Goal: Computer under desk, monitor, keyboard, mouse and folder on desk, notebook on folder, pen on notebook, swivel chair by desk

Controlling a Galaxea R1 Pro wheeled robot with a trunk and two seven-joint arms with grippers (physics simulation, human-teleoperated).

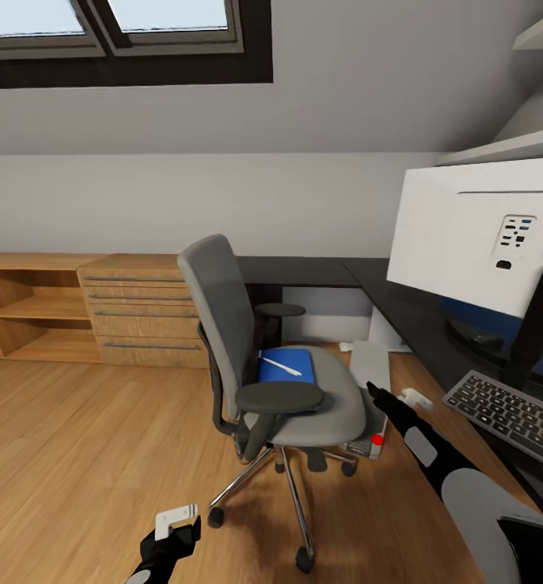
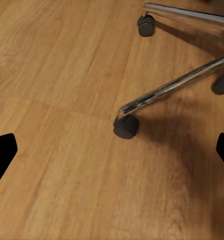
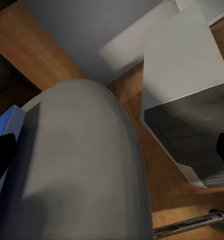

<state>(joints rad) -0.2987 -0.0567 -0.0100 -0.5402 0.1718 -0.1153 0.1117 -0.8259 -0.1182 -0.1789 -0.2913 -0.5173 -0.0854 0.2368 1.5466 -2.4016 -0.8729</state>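
The desk (image 1: 401, 304) runs with its black top from the head view's centre out to 4 o'clock, bearing the monitor (image 1: 474, 243), whose white back faces the camera, and the keyboard (image 1: 510, 414) lying just below it at 4 o'clock. The swivel chair (image 1: 259, 357) stands on the wooden floor (image 1: 77, 454) at the middle of the view, apart from the desk, its grey back turned toward 10 o'clock. On its seat lies the folder (image 1: 288, 367), bright blue, with the pen (image 1: 282, 367) resting across it. The computer (image 1: 369, 397) stands on the floor at 3 o'clock of the chair, between seat and desk, close beside the seat. The right gripper (image 1: 373, 391) hangs just over the seat's edge beside the computer; in its wrist view the fingers (image 3: 1, 155) stand wide apart with nothing between them. The left gripper (image 1: 178, 527) sits low at 7 o'clock over bare floor near a chair castor (image 2: 126, 126), its fingers (image 2: 0, 152) likewise spread and empty.
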